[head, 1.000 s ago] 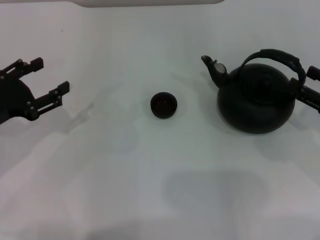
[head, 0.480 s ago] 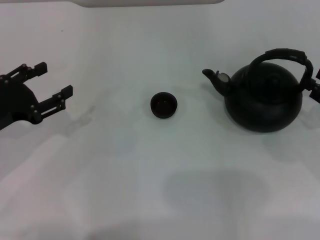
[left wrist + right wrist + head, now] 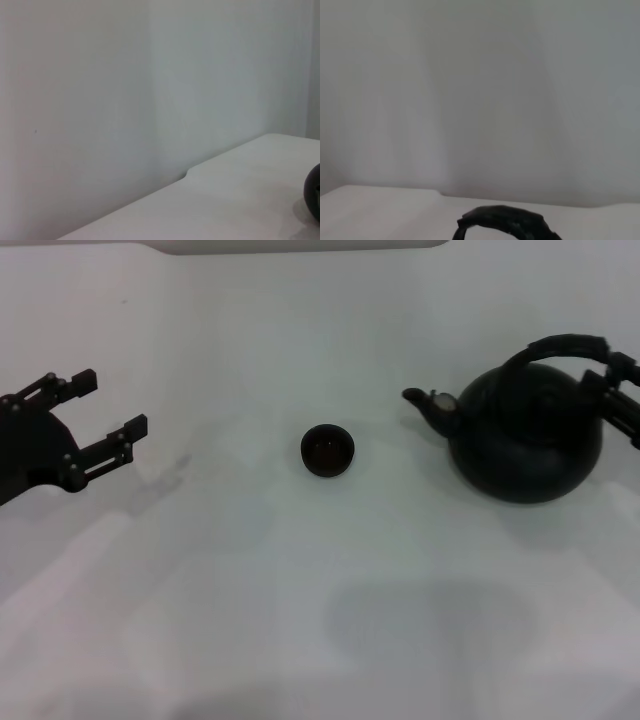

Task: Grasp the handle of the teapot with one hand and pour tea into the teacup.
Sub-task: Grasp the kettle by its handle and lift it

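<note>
The teapot (image 3: 525,440) stands level on the white table (image 3: 300,590) at the right, spout (image 3: 428,405) pointing left toward the teacup (image 3: 328,450) at the middle. The handle (image 3: 560,346) arches over its lid, and the top of the arch also shows in the right wrist view (image 3: 505,220). My right gripper (image 3: 618,380) is at the handle's right end, at the picture's edge, closing around it. My left gripper (image 3: 108,402) is open and empty at the far left, well away from the cup.
The table's far edge (image 3: 300,248) runs along the top of the head view. A dark rounded thing (image 3: 314,200) shows at the edge of the left wrist view; I cannot tell what it is.
The teapot was tilted back with its spout raised; it has shifted right and now sits level. Its handle leans more to the right, with the right gripper on it. The left gripper drifted slightly.
</note>
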Tool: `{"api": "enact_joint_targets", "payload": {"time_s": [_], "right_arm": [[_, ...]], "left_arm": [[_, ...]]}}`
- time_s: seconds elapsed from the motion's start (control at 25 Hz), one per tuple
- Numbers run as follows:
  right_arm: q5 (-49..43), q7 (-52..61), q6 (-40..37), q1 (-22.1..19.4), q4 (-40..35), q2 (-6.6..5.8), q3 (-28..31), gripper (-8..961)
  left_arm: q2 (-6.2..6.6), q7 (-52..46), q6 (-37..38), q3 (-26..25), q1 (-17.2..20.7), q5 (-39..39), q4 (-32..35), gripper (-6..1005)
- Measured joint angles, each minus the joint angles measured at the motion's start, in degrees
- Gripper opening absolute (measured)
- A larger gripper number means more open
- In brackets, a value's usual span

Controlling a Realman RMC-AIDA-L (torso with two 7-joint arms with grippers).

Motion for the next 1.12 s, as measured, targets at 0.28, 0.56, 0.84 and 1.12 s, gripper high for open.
{"api": "enact_joint_targets", "payload": {"time_s": [0.28, 0.56, 0.84, 1.12], "right_arm": [[-0.30, -0.16, 0.98, 1.68, 0.26, 0.22, -0.78, 509], [-0.28, -0.42, 2.41, 1.73, 0.21, 0.25, -0.79, 477], [-0.68, -0.07, 1.84, 1.56, 0.21, -0.06, -0.77, 286], [-0.78, -0.02, 1.79, 1.17, 0.20, -0.07, -0.69, 274]], "left_arm": [[0.08, 0.46, 0.00, -0.17, 0.00, 0.00, -0.46, 777], [0.04, 0.51, -0.11, -0.38, 0.00, 0.00, -0.63, 777], [0.18, 0.59, -0.39, -0.45, -0.76, 0.00, -0.96, 777], [0.29, 0.97, -0.50, -0.54, -1.60, 0.00, -1.89, 777]]}}
